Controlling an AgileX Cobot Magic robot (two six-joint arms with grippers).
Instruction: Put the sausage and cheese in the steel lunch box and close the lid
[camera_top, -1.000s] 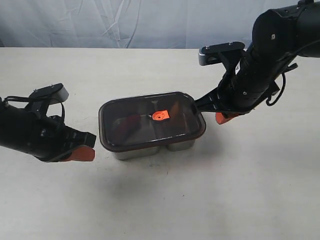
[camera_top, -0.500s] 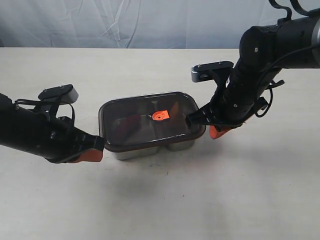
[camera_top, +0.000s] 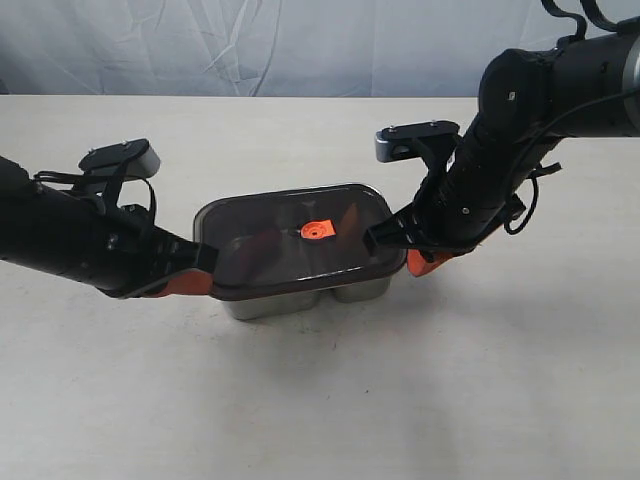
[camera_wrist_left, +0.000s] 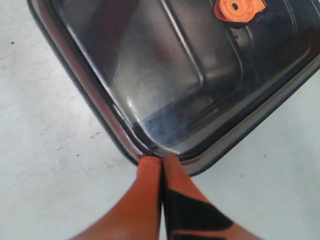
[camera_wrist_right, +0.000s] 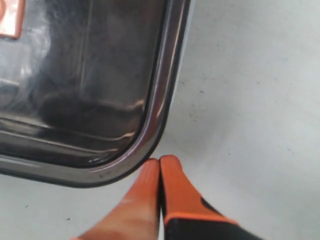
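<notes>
Two grippers, fingers pressed together and empty, flank the lid (camera_top: 272, 248), which sits on the steel lunch box (camera_top: 268, 305) at mid-table. Since earlier frames the left gripper (camera_wrist_left: 161, 162) has advanced to touch the lid's left edge; the right gripper (camera_wrist_right: 159, 163) has drawn in just beside its right corner.

The matte black, rounded left arm (camera_top: 55, 245) and matching right arm (camera_top: 530, 110) each bear a flat grey wrist block (camera_top: 122, 158) and thin black looping cables (camera_top: 528, 205). Tapered orange fingers (camera_wrist_left: 150, 200) carry black insets. Pale specks on the shells are perhaps screws.
</notes>
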